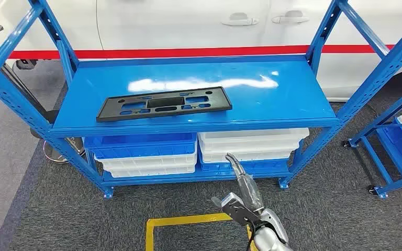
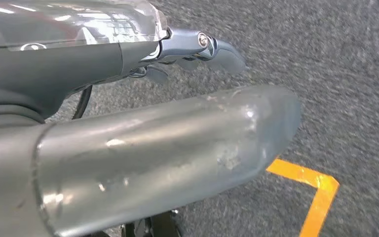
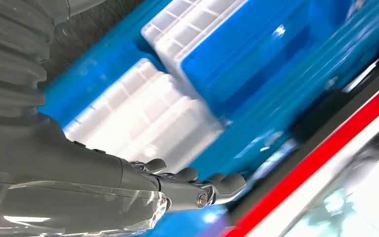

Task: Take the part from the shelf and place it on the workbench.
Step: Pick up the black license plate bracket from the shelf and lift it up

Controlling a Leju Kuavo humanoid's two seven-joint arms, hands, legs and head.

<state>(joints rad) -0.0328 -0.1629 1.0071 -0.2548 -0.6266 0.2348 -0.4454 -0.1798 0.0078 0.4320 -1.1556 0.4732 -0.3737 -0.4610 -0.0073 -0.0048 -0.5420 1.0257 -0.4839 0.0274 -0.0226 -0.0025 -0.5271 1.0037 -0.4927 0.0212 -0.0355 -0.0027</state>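
Note:
A flat black plastic part (image 1: 163, 103) with several cut-outs lies on the blue shelf top (image 1: 272, 99), towards its left front. My right hand (image 1: 242, 194) is raised low in front of the shelf, right of the part and well below it. Its fingers (image 3: 197, 181) stretch out, holding nothing, towards the bins on the lower level. My left hand (image 2: 177, 103) hangs over the grey carpet, thumb and fingers (image 2: 202, 47) apart with nothing between them.
Stacked blue and white bins (image 1: 145, 152) (image 1: 251, 145) fill the lower shelf level. A white car with a red stripe (image 1: 188, 52) stands behind the shelf. A second blue rack (image 1: 398, 141) is at the right. Yellow tape (image 1: 188, 222) marks the carpet.

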